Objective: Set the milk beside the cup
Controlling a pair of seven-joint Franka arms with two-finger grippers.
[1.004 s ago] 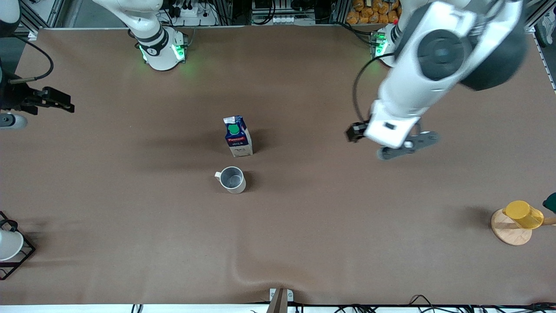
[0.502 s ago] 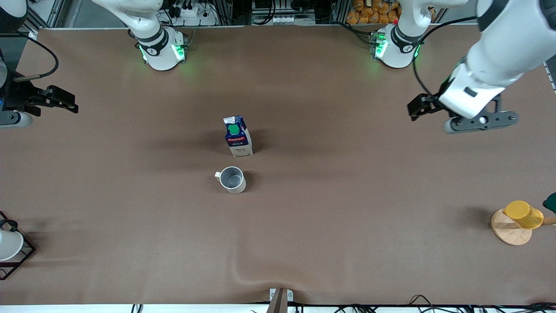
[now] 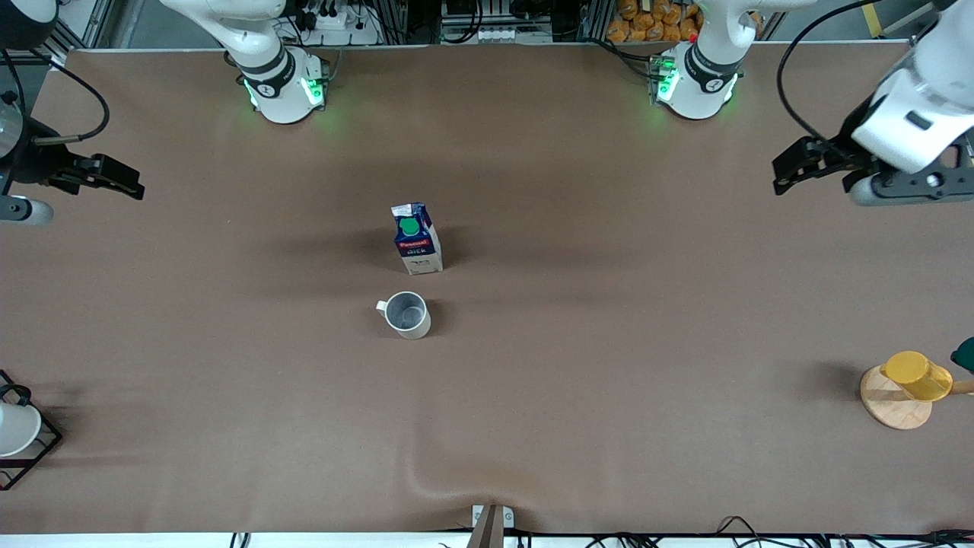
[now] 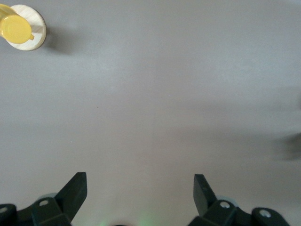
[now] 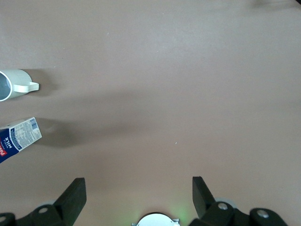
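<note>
The milk point(image 3: 417, 237), a dark-blue carton with a green cap, stands upright near the table's middle. The cup point(image 3: 407, 314), a pale grey mug, sits a short gap nearer to the front camera, apart from the carton. Both show at the edge of the right wrist view, the milk point(image 5: 19, 137) and the cup point(image 5: 14, 84). My left gripper point(image 4: 140, 181) hangs open and empty over bare table at the left arm's end. My right gripper point(image 5: 139, 184) is open and empty too, over the right arm's end, well away from both things.
A yellow cup point(image 3: 917, 375) lies on a round wooden base point(image 3: 886, 403) at the left arm's end, near the front camera; that yellow cup point(image 4: 16, 28) also shows in the left wrist view. A white cup in a black wire rack point(image 3: 19, 430) stands at the right arm's end.
The left arm has swung away from the table's middle out to its own end, gripper still open. The right arm has shifted only slightly. Milk and cup have not moved.
</note>
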